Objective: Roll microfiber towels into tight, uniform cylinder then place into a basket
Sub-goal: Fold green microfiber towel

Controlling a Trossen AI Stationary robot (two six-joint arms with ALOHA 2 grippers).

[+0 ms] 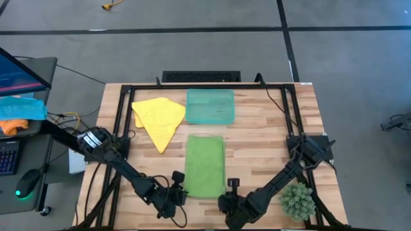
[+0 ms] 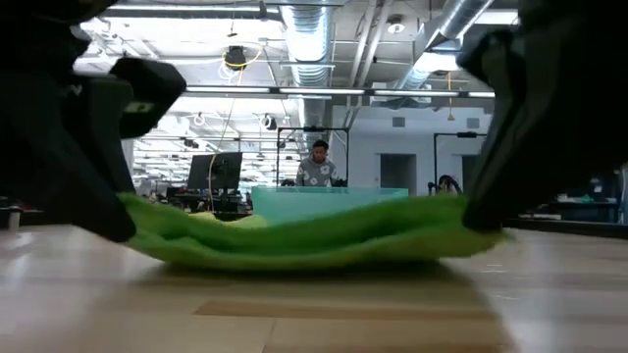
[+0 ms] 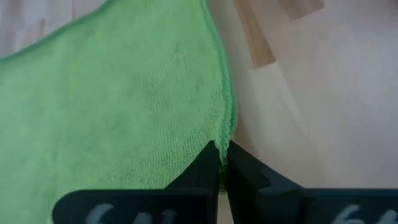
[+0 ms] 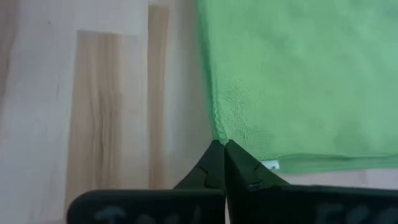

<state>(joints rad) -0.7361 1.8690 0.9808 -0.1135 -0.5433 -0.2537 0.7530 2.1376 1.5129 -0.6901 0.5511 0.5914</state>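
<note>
The lime green towel [image 1: 204,165] lies as a long strip in the middle of the table, its far part flat on the wood. My left gripper [image 1: 180,194] is shut on its near left corner and my right gripper [image 1: 229,194] on its near right corner. In the low view the towel [image 2: 314,240] hangs between the two grippers and sags in the middle. The yellow towel [image 1: 159,119] lies crumpled at the far left. The teal basket [image 1: 210,106] stands beyond the green towel. My left gripper pinches the green towel's hemmed edge at its near left corner [image 3: 225,142] between its two fingers, which lie low over the table. The corner is raised off the wood [image 2: 132,208]. My right gripper pinches the green towel's near right corner [image 4: 221,134] between its two fingers, close to a small white tag [image 4: 270,165]. The corner is raised off the wood [image 2: 461,211]; the near edge between the two grippers sags slack.
A small green plant [image 1: 297,200] stands at the near right corner. Black frame rails [image 1: 119,122] run along the table's left, right and far sides. Blue and orange cloths [image 1: 19,110] lie off the table at the left. A person [image 2: 319,165] sits in the room beyond.
</note>
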